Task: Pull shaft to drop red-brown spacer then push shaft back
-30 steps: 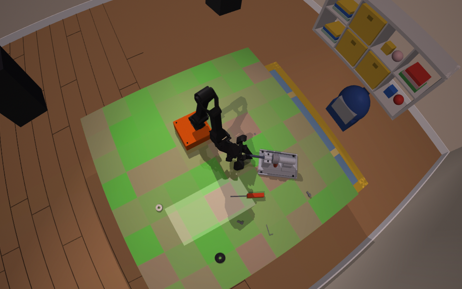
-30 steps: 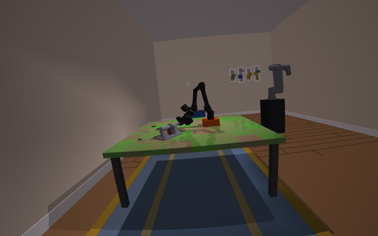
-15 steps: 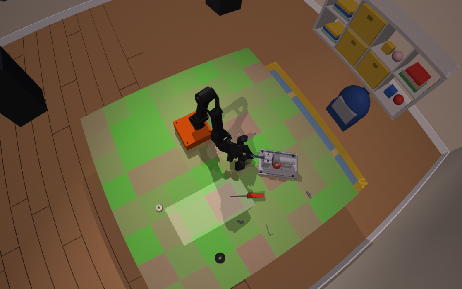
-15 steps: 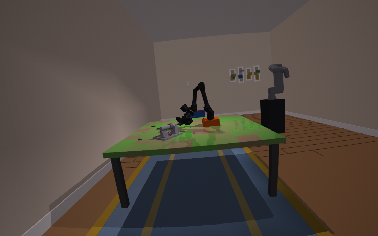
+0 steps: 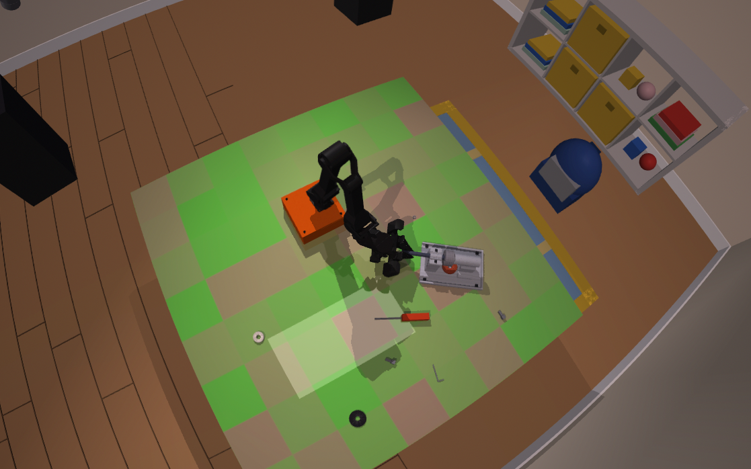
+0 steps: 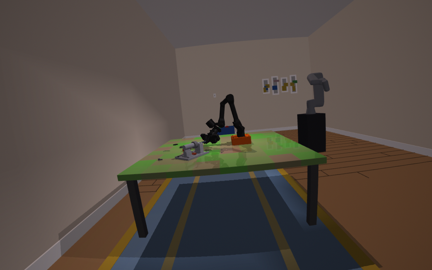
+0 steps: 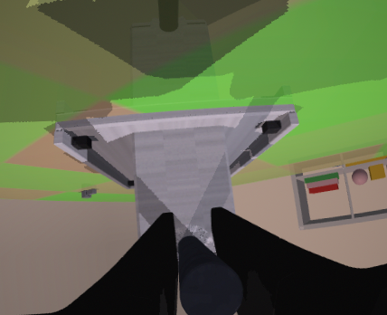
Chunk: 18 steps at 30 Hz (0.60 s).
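Observation:
My gripper (image 5: 408, 252) (image 7: 193, 221) is shut on the dark shaft (image 5: 419, 254) (image 7: 210, 282), whose far part runs into the upright block (image 5: 435, 255) (image 6: 199, 147) (image 7: 183, 167). Beyond that block, a light grey collar-like ring (image 5: 448, 257) (image 6: 195, 144) sits in line with the shaft, beside the thick grey cylinder (image 5: 470, 258) (image 6: 188, 146). The red-brown spacer (image 5: 450, 268) (image 6: 194, 153) is off the shaft line, low down at the grey base plate (image 5: 451, 285) (image 6: 187, 158) (image 7: 178, 118). Whether it touches the plate is too small to tell. The shaft's far end is hidden.
A red screwdriver (image 5: 415, 316) lies in front of the fixture. Bolts (image 5: 501, 315) (image 5: 390, 360), a hex key (image 5: 436, 373), a pale ring (image 5: 253, 336) and a black ring (image 5: 351, 418) lie on the table. The arm stands on an orange base (image 5: 302, 224) (image 6: 241, 140).

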Each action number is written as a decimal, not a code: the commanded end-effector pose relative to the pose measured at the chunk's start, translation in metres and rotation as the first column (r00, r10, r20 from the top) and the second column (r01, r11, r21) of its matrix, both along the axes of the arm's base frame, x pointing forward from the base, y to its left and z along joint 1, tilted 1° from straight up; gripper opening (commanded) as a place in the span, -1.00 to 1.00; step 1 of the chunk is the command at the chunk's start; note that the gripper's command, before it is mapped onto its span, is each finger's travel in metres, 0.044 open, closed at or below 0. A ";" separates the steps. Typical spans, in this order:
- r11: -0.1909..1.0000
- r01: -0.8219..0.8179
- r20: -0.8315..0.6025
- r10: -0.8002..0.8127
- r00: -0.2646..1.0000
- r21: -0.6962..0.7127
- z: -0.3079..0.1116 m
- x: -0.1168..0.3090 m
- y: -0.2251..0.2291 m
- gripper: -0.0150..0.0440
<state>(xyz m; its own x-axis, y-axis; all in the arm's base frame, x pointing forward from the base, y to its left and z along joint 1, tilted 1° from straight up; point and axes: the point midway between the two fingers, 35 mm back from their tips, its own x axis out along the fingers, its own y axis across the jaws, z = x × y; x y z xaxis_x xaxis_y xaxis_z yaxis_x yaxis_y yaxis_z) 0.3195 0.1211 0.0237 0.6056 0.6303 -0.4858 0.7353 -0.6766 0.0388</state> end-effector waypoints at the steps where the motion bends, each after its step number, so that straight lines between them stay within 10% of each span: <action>1: 1.000 -0.001 0.000 0.001 1.000 0.003 0.001 0.001 0.002 -0.49; 18: 1.000 -0.001 0.001 0.001 1.000 0.003 0.001 0.005 0.006 -0.49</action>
<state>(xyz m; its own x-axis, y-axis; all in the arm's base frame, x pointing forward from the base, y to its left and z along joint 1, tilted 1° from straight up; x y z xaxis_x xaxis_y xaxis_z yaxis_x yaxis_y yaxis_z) 0.3236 0.1256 0.0240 0.6058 0.6308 -0.4848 0.7355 -0.6764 0.0391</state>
